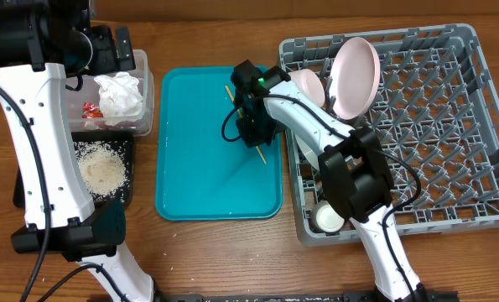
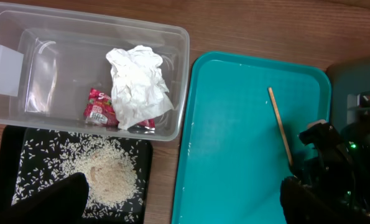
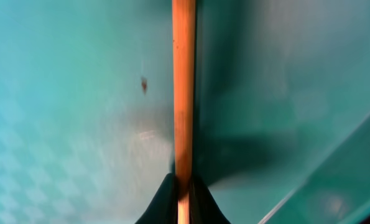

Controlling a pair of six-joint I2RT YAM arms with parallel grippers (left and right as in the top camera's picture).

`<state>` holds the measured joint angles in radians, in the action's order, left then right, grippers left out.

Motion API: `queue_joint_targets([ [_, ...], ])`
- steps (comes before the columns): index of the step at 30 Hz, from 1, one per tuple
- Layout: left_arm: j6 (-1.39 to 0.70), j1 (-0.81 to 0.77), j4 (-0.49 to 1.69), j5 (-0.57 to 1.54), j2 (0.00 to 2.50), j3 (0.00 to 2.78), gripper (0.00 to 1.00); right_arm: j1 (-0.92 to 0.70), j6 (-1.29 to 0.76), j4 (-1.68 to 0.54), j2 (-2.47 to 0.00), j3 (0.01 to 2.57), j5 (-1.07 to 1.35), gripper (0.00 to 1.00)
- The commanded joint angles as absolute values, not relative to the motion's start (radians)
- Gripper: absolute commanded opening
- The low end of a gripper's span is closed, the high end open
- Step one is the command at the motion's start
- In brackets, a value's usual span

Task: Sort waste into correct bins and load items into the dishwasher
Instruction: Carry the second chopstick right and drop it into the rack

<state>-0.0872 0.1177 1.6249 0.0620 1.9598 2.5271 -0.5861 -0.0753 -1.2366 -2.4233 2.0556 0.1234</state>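
My right gripper (image 1: 251, 126) is shut on a thin wooden chopstick (image 1: 261, 156), low over the teal tray (image 1: 190, 193). In the right wrist view the chopstick (image 3: 183, 93) runs straight up from between the closed fingers (image 3: 183, 193). My left gripper (image 2: 178, 205) is open and empty above the bins. The clear tub (image 2: 172, 74) holds the white tissue (image 2: 138, 84) and red wrapper (image 2: 97, 107). The black tray (image 2: 10, 155) holds the rice (image 2: 104, 171). The grey dish rack (image 1: 450, 126) holds a pinkish dish (image 1: 354, 75) on edge, a pale bowl (image 1: 309, 85) and a white cup (image 1: 327, 218).
The teal tray lies between the bins and the rack, with a raised rim next to my right gripper. The left arm's white links run down the left side of the table. A cable loops beside the right arm over the rack's left edge.
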Motion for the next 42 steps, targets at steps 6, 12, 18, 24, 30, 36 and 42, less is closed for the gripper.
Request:
queue_joint_targets([
  [6, -0.093, 0.104, 1.623, 0.051, 1.942, 2.548, 1.0, -0.595, -0.088, -1.472, -2.353, 2.416, 0.136, 0.04],
  [12, -0.093, 0.104, 1.623, 0.051, 1.942, 2.548, 1.0, -0.593, -0.144, -1.695, -2.352, 2.725, 0.128, 0.04],
  [18, -0.093, 0.104, 1.623, 0.051, 1.942, 2.548, 1.0, -0.593, -0.211, -1.694, -2.244, 2.744, 0.14, 0.04],
  [24, -0.093, 0.104, 1.623, 0.052, 1.942, 2.548, 1.0, -0.593, -0.214, -1.694, -2.082, 2.666, 0.132, 0.04],
  [30, -0.093, 0.104, 1.623, 0.051, 1.942, 2.548, 1.0, -0.542, -0.262, -1.694, -1.853, 2.393, 0.068, 0.04],
  [36, -0.093, 0.104, 1.623, 0.051, 1.942, 2.548, 1.0, -0.378, -0.263, -1.694, -1.633, 1.978, 0.061, 0.04],
  [42, -0.093, 0.104, 1.622, 0.051, 1.942, 2.548, 1.0, -0.284, -0.263, -1.646, -1.606, 1.59, 0.056, 0.04],
])
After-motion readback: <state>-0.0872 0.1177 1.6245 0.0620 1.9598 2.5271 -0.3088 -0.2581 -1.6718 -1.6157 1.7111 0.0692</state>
